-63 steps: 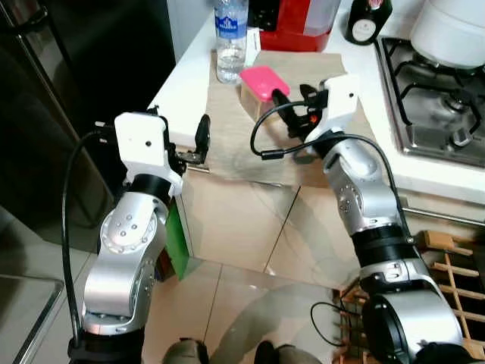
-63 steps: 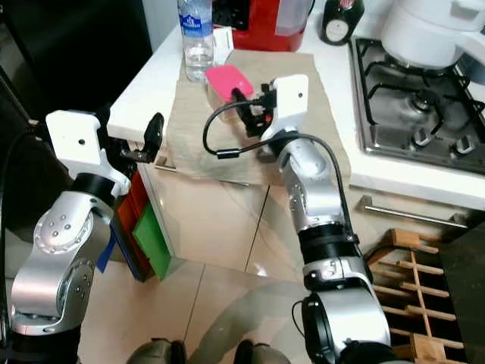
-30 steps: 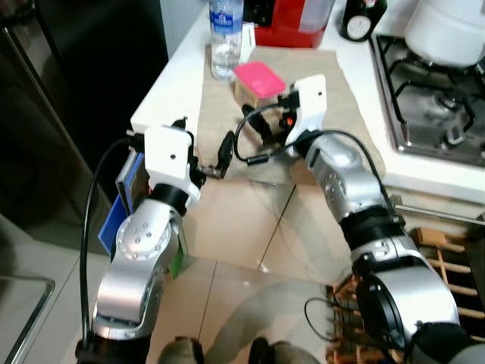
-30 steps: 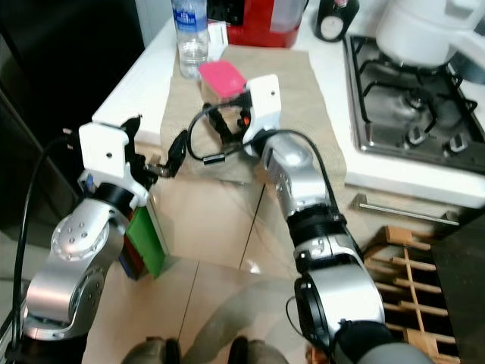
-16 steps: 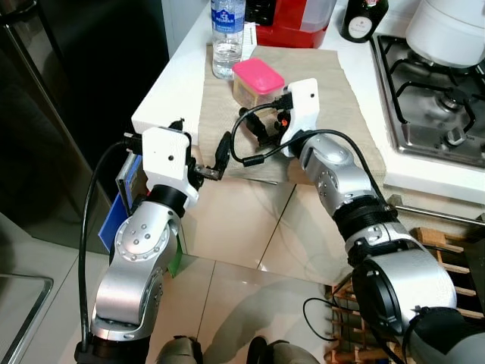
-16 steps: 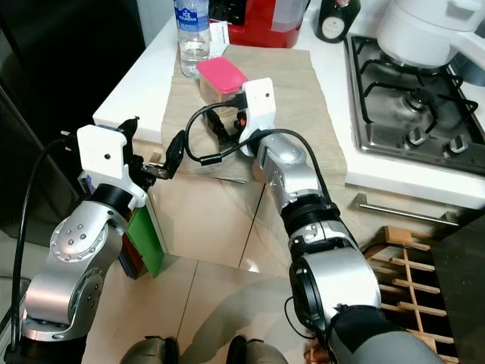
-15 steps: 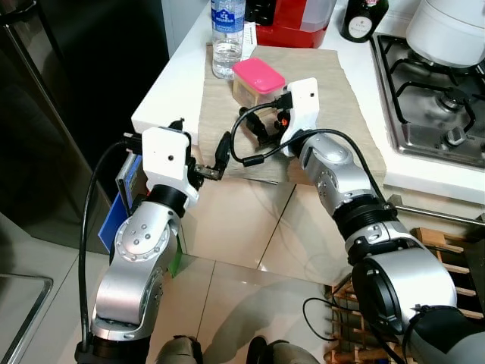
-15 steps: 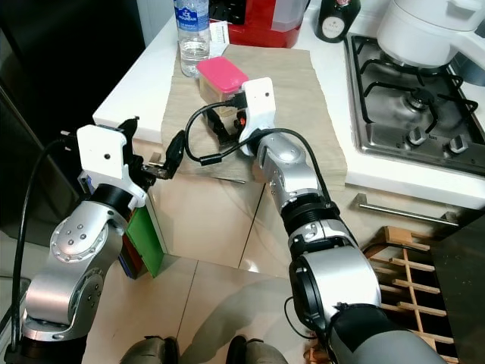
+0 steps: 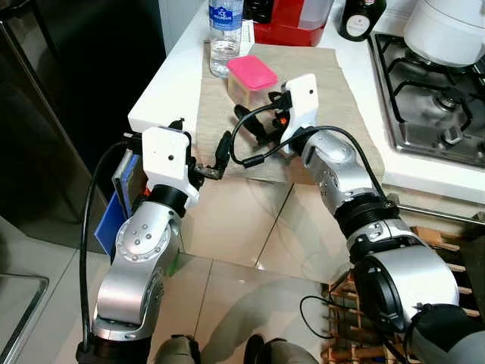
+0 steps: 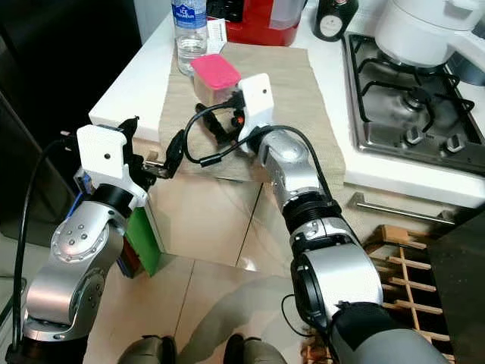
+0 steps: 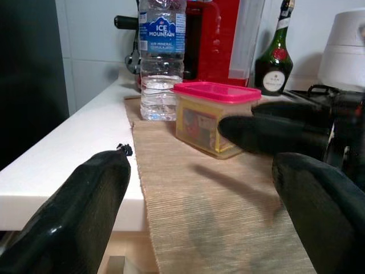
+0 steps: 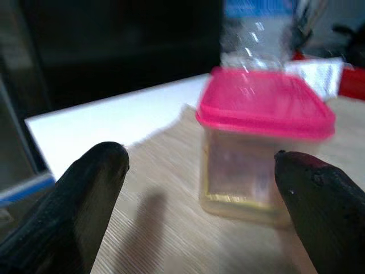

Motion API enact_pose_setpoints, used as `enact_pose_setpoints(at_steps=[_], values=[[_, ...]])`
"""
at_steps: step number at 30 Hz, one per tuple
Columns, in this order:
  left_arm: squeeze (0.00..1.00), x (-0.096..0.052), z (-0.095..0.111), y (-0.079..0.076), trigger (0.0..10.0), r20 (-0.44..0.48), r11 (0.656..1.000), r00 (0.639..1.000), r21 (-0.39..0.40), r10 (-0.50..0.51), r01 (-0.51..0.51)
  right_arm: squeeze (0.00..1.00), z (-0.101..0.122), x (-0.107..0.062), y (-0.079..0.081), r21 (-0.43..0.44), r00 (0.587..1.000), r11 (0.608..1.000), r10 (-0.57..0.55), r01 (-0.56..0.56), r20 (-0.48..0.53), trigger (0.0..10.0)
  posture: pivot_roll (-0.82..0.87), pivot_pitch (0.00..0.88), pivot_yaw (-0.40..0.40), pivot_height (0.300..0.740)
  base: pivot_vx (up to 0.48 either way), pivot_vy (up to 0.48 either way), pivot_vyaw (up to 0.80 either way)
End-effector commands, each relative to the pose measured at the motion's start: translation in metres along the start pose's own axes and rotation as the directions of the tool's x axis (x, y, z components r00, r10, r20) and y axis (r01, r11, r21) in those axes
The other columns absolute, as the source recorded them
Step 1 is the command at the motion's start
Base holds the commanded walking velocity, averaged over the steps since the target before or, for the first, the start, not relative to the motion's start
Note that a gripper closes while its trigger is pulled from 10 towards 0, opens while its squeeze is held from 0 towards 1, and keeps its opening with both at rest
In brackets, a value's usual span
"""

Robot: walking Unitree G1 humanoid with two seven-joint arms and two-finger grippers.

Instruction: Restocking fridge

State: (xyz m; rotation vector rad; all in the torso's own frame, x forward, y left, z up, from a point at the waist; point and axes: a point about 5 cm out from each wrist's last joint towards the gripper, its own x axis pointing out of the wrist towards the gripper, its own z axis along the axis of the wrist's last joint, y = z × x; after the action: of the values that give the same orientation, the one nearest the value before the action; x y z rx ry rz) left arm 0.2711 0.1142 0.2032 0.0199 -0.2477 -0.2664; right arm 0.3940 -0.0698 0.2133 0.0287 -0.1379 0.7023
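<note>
"ICE MOUNTAIN" in white letters on the blue label of the water bottle [image 11: 162, 60], standing on the white counter [image 11: 68, 151]. Beneath it, smaller print reading "AIR MINERAL" and a further line, too small to read in full. Same blue label on the bottle seen from the head camera, letters there just about readable as "ICE". Round red-and-white label on the dark green bottle [image 11: 277, 63], wording too small to make out. Nothing else legible.
</note>
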Motion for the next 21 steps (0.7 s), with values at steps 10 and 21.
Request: enact_pose_setpoints(at_steps=[10,21], values=[[0.00,-0.002,0.002,-0.004,10.0,0.011,1.000,1.000,-0.003,-0.007,0.007,0.00,0.009,-0.008,-0.018,-0.055,0.994,0.993,-0.107,0.107,0.007,10.0,0.06,0.142,-0.120,0.740,0.000,0.000,0.00],[0.00,-0.002,0.001,-0.005,10.0,0.011,1.000,1.000,-0.005,-0.005,0.005,0.00,0.003,-0.002,-0.004,-0.034,0.995,0.994,-0.100,0.100,-0.018,10.0,0.06,0.141,-0.127,0.740,0.000,0.000,0.00]])
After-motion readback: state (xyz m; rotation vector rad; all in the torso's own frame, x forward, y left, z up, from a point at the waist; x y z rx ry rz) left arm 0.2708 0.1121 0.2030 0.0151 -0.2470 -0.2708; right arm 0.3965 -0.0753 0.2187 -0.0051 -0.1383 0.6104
